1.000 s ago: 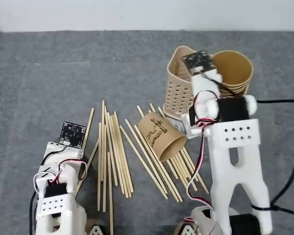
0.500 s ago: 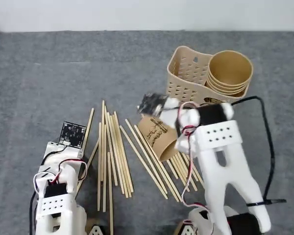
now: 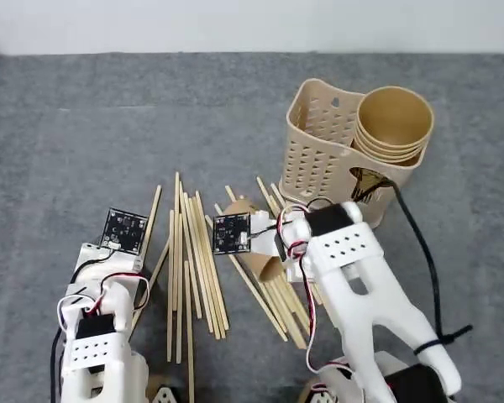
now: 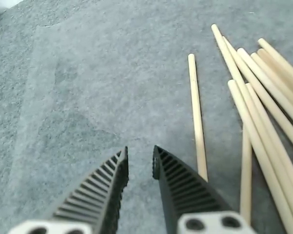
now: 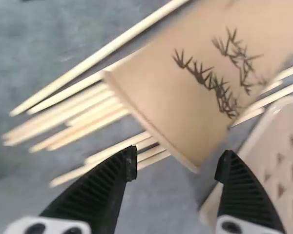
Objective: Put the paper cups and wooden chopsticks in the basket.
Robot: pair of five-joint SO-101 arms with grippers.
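My right hand [image 5: 178, 163] is spread wide over the paper cup [image 5: 195, 92] that lies on its side on the grey desk [image 3: 67, 126], about in the middle. The cup's open rim sits between my two fingers. I cannot tell whether either finger touches it. The cup rests across several wooden chopsticks [image 3: 189, 260], which lie in a loose, roughly parallel spread from the middle of the desk toward its near edge, their tips fanning a little at the far end.

The basket [image 3: 319, 143] stands upright toward the far right of the desk, just beyond the lying cup. A stack of paper cups [image 3: 393, 117] is nested in its right half, mouths up. In my right wrist view, a pale perforated wall close to the cup is probably that basket.

My left hand [image 4: 140, 156] is near the left part of the near edge, above bare desk. Its fingers are only narrowly apart and hold nothing. One lone chopstick [image 4: 196, 112] lies just beside it, a little apart from the main spread.
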